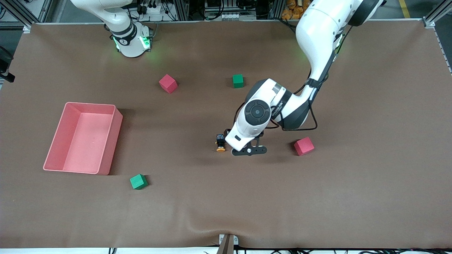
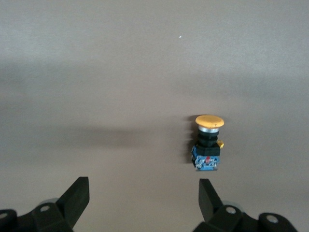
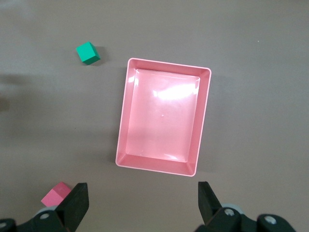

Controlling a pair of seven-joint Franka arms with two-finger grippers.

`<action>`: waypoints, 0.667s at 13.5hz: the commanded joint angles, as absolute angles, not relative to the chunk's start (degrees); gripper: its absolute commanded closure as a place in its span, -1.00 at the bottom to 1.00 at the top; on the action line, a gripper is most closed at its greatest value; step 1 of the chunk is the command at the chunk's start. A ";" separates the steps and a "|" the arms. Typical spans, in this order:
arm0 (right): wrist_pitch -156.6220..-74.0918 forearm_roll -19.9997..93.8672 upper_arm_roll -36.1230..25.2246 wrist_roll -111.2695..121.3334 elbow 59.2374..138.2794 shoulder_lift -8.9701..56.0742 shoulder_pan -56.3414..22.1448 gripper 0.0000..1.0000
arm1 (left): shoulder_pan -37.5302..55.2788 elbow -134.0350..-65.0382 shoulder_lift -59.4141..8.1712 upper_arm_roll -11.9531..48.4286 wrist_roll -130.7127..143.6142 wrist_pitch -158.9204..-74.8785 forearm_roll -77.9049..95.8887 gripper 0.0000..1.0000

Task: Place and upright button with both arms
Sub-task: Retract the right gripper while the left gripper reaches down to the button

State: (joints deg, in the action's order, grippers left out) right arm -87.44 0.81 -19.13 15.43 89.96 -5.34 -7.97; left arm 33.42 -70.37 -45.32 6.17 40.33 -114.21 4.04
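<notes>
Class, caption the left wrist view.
Open left gripper hovers beside the button lying on the brown table.

White jointed arms; black bands; green-lit base.

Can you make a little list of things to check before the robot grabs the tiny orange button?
1. Is the button free to grab? Ok: it lies on its side on the bare mat, nothing touching it.
2. Are the left gripper's jaws open? Ok: wide apart, holding nothing.
3. Is the left gripper lined up? Not ok: the button sits off to one side, near one finger, not between the jaws.
4. Is the right gripper ready? Ok: open and empty, waiting over the pink bin.
5. Are the cubes out of the way? Ok: the nearest red cube lies apart from the button.
6. Is the button upright? Not ok.
</notes>
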 commanded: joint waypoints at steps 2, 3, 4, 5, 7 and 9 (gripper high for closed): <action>-83.94 1.14 -18.72 11.45 88.33 -4.39 -10.71 -1.00 | 34.45 -68.29 -48.43 6.77 41.13 -120.04 5.71 -1.00; -83.85 1.14 -16.89 9.95 88.33 -4.31 -10.11 -1.00 | 34.80 -68.20 -49.65 6.94 41.39 -122.32 6.23 -1.00; -83.67 1.06 -12.35 8.19 88.68 -4.57 -7.76 -1.00 | 36.46 -68.20 -50.70 6.51 42.09 -124.61 6.59 -1.00; -83.24 1.05 -8.48 5.82 88.59 -4.66 -4.78 -1.00 | 37.17 -68.20 -51.41 6.16 43.06 -125.50 6.59 -1.00; -82.71 0.97 -4.23 5.10 88.50 -4.66 -0.63 -1.00 | 37.88 -68.20 -52.81 6.06 43.42 -129.88 6.50 -1.00; -82.36 0.97 -3.78 5.54 88.42 -4.66 0.08 -1.00 | 38.41 -68.20 -53.87 5.98 43.33 -132.87 6.50 -1.00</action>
